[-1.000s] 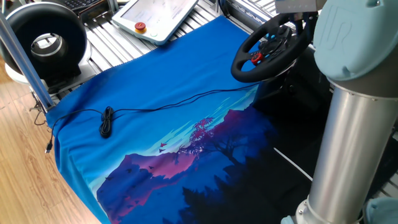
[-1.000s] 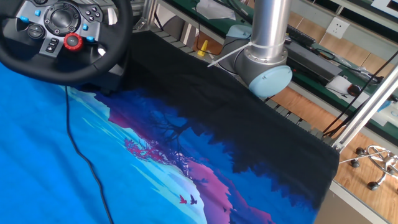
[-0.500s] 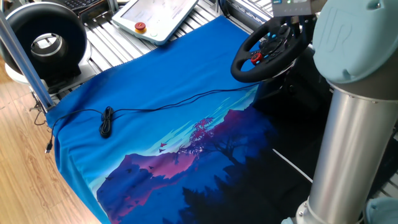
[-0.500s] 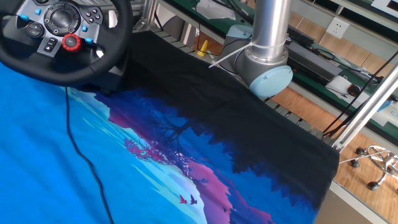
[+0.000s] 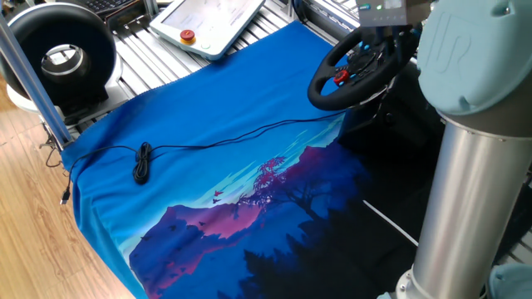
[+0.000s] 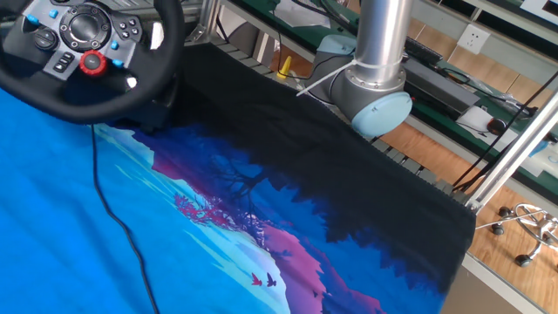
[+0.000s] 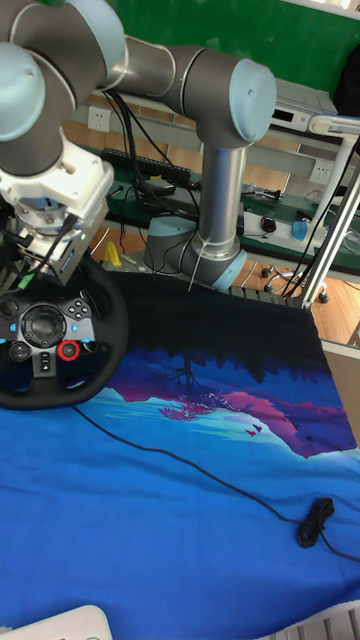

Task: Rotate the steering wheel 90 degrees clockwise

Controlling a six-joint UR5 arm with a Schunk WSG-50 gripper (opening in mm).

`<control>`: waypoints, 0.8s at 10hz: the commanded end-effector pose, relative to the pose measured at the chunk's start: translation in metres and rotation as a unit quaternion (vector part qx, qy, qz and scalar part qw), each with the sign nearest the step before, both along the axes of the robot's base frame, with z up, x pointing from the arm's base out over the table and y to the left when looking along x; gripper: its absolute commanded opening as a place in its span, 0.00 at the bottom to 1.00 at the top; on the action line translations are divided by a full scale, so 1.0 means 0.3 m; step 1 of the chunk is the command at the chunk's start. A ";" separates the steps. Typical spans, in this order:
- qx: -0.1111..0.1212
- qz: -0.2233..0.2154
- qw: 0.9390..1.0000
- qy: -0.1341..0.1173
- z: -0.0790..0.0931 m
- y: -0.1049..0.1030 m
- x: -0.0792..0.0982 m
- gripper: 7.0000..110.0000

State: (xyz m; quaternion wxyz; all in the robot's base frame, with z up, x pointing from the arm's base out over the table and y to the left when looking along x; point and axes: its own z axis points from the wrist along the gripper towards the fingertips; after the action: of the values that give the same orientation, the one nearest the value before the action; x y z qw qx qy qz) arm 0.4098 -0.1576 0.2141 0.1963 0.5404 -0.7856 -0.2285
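Observation:
The black steering wheel [image 5: 329, 90] stands on its base at the far right edge of the blue cloth, facing the table, its hub showing a red button and blue accents. Its padded rim [image 6: 80, 106] fills the top left corner in the other fixed view. My gripper [image 7: 42, 274] comes down from above onto the top of the rim [image 7: 52, 397], fingers on either side of it and shut on it. In one fixed view the gripper [image 5: 389, 38] sits at the wheel's upper right. The fingertips are partly hidden behind the rim.
A thin black cable [image 5: 143, 162] runs from the wheel across the printed cloth [image 5: 216, 124] and passes through a coil to a plug at the cloth's edge. A black ring fan [image 5: 62, 54] and a white pendant [image 5: 208, 21] lie beyond the cloth. The arm's column [image 5: 465, 191] rises on the right.
The wheel has turned a little clockwise: the red button on the hub has swung left along the lower hub. The gripper has shifted with the rim.

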 end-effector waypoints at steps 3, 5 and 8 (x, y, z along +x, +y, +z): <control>-0.014 -0.041 0.999 -0.012 -0.032 0.151 0.054 0.00; -0.021 -0.043 0.999 -0.012 -0.045 0.149 0.059 0.00; -0.027 -0.038 0.999 0.003 0.015 0.100 0.015 0.00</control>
State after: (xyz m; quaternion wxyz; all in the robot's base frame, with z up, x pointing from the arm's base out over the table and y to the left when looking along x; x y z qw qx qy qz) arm 0.4183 -0.1251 0.2095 0.2013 0.5069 -0.8104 -0.2139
